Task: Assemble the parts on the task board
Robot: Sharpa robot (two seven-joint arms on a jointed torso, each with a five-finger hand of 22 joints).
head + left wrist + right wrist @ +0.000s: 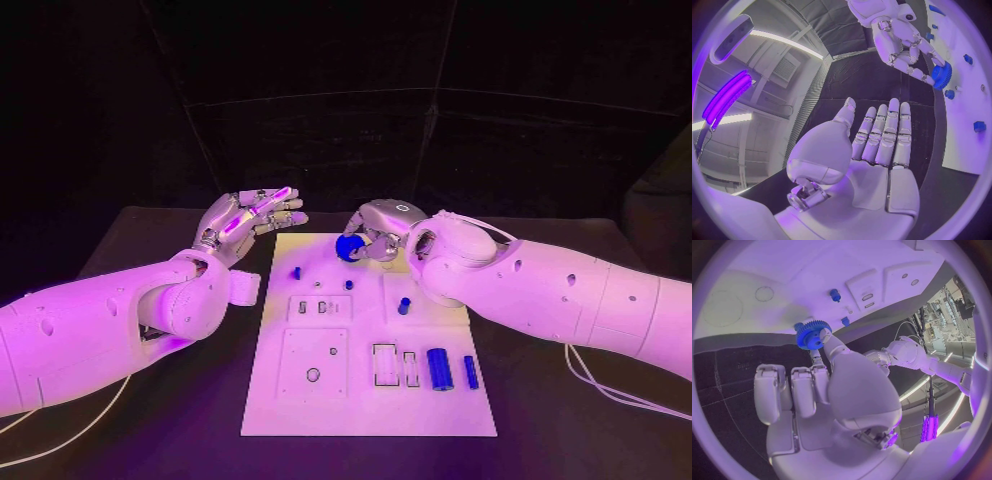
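The white task board (361, 390) lies in the middle of the black table. My right hand (378, 228) hovers over the board's far end and pinches a blue gear (349, 247) (812, 334) (941, 75) in its fingertips. My left hand (248, 218) (873, 150) is raised left of the board's far end, fingers straight and apart, holding nothing. Small blue parts stand on the board: a peg (296, 272), another peg (348, 284) and a short piece (404, 305). Two blue cylinders (440, 369) (472, 371) lie near the board's right edge.
The board carries recessed plates with slots (313, 308), a square plate with an oval hole (313, 374) and rectangular pockets (385, 364). Bare black table (173, 410) flanks the board on both sides. A cable (606, 385) trails under my right arm.
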